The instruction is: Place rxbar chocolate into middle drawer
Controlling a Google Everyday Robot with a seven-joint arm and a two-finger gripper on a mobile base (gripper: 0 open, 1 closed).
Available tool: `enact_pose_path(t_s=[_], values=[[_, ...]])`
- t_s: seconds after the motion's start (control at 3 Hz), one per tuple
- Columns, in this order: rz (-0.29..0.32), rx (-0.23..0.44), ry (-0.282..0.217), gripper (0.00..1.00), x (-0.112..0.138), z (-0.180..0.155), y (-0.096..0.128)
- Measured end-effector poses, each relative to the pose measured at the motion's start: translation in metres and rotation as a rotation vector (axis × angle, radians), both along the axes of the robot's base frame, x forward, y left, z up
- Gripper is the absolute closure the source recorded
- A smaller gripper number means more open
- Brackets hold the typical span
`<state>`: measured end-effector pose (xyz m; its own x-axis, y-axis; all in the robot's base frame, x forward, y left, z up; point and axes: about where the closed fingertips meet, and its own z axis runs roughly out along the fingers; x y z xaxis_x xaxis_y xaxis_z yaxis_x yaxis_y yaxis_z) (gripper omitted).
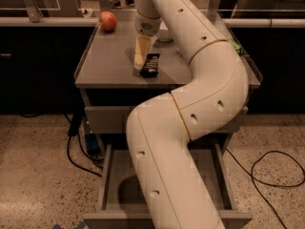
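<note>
Gripper [141,60] at tabletop [105,56] w/ rxbar chocolate [151,65] just beside

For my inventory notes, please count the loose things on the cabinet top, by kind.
Apple: 1
Snack bar: 1
Green thing, half hidden by the arm: 1
White bowl: 1
Total: 4
The pincer is over the cabinet top, beside the snack bar.

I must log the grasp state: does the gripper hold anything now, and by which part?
Cannot be told. The gripper is low over the cabinet top, close beside the rxbar chocolate, which seems to lie flat there.
</note>
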<state>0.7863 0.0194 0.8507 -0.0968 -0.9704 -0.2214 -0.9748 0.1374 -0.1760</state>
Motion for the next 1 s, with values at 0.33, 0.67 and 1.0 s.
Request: enact_pose_path(t_s=[0.33, 0.67, 1.0], values=[[-0.011, 0.001, 0.005, 0.0, 0.004, -0.009, -0.001], [-0.111, -0.061, 0.123, 0.0, -0.008, -0.044, -0.024], [-0.236, -0.097, 0.206, 0.0, -0.02, -0.061, -0.045]])
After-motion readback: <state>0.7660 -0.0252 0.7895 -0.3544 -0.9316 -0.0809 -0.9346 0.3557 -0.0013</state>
